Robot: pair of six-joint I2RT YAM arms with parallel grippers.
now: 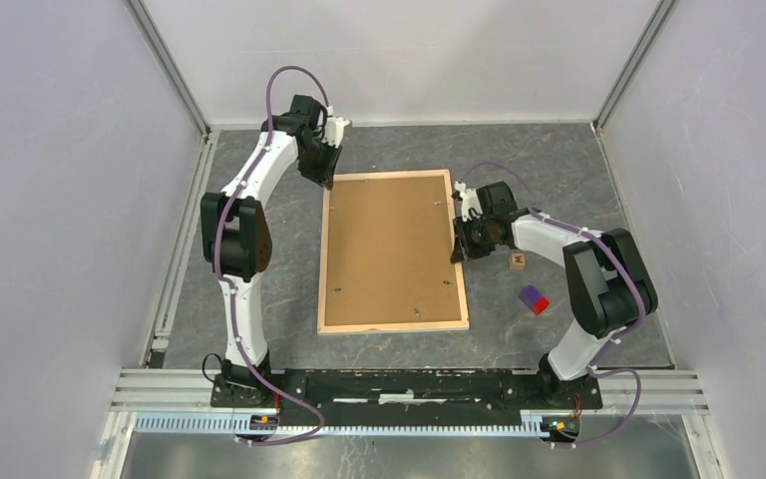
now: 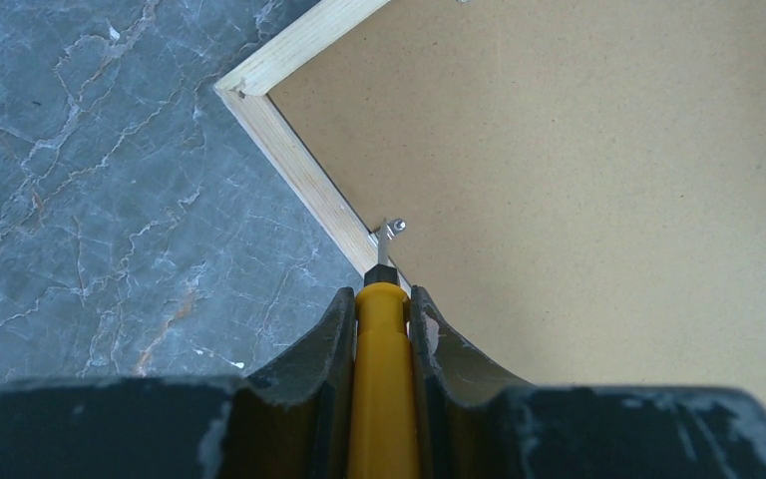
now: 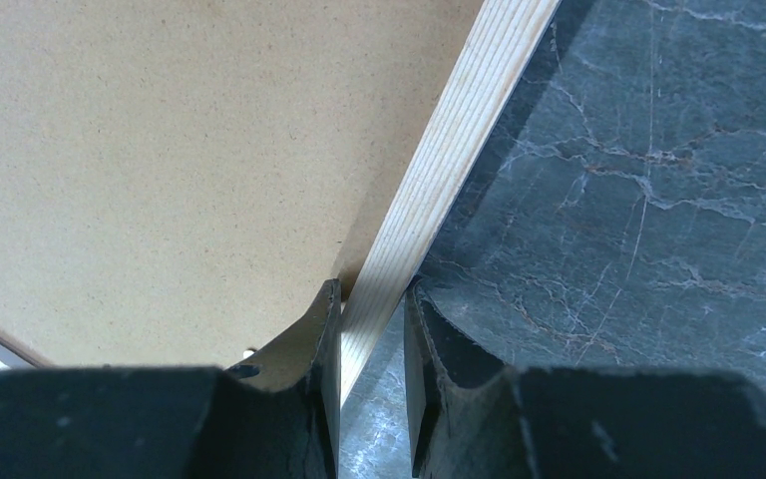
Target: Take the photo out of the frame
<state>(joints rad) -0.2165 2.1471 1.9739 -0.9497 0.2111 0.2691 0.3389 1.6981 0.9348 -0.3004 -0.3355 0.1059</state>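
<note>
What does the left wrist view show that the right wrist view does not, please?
Only left wrist: a yellow-handled screwdriver in the left fingers, its tip at a small metal clip near a corner of the frame. Only right wrist: the right fingers gripping the frame's pale wood rail. Both: frame, brown backing panel, grey marbled table.

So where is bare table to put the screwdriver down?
Free: the strip between the frame and the left arm; the band between its near edge and the arm bases. Crowded: its right side, with right gripper, wooden cube, blue-red block.
</note>
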